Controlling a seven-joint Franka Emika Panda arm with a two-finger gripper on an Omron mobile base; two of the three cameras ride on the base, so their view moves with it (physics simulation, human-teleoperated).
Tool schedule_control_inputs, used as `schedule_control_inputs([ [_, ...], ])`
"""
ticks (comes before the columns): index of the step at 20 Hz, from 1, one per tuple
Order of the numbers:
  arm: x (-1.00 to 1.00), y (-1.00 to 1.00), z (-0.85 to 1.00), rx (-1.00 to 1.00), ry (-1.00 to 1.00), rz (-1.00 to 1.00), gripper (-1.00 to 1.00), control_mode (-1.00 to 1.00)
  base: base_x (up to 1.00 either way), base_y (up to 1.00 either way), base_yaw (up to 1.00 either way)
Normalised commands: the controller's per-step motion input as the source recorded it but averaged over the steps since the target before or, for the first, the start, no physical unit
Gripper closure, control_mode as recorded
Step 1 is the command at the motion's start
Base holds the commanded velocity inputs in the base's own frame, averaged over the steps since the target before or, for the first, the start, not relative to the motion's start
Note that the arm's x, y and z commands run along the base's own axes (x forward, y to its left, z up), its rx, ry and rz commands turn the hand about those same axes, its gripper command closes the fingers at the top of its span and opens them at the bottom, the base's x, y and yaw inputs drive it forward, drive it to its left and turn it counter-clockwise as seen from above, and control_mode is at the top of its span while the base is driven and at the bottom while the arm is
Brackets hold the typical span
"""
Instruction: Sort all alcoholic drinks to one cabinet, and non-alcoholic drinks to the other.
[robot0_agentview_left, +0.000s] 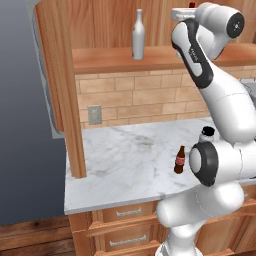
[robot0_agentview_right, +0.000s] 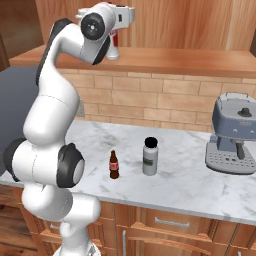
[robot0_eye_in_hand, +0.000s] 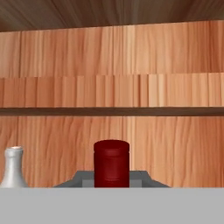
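I am working in a kitchen. Evidence: a marble countertop (robot0_agentview_left: 125, 165) over wooden drawers (robot0_agentview_left: 125, 212) with metal handles, a brick backsplash (robot0_agentview_right: 165, 102), open wood wall cabinets (robot0_agentview_left: 100, 30) above, and an espresso machine (robot0_agentview_right: 232, 132) on the counter.

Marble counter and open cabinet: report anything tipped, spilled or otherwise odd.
Nothing stands out. The small brown cola bottle and the short grey black-capped bottle stand upright on the counter; the silver-grey wine-shaped bottle stands upright in the cabinet. No spills.
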Motion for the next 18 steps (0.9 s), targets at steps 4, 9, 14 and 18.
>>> schedule_control_inputs([
  [4, 0.14, -0.07, -0.07, 0.02, 0.02, 0.0, 1.0, -1.0, 0.0, 0.0, 0.0],
  [9, 0.2, -0.03, -0.13, 0.03, 0.01, 0.0, 1.0, -1.0, 0.0, 0.0, 0.0],
  [14, 0.31, 0.0, -0.12, 0.03, 0.0, 0.0, 1.0, -1.0, 0.0, 0.0, 0.0],
  [18, 0.43, 0.0, -0.08, 0.02, 0.0, 0.0, 1.0, -1.0, 0.0, 0.0, 0.0],
])
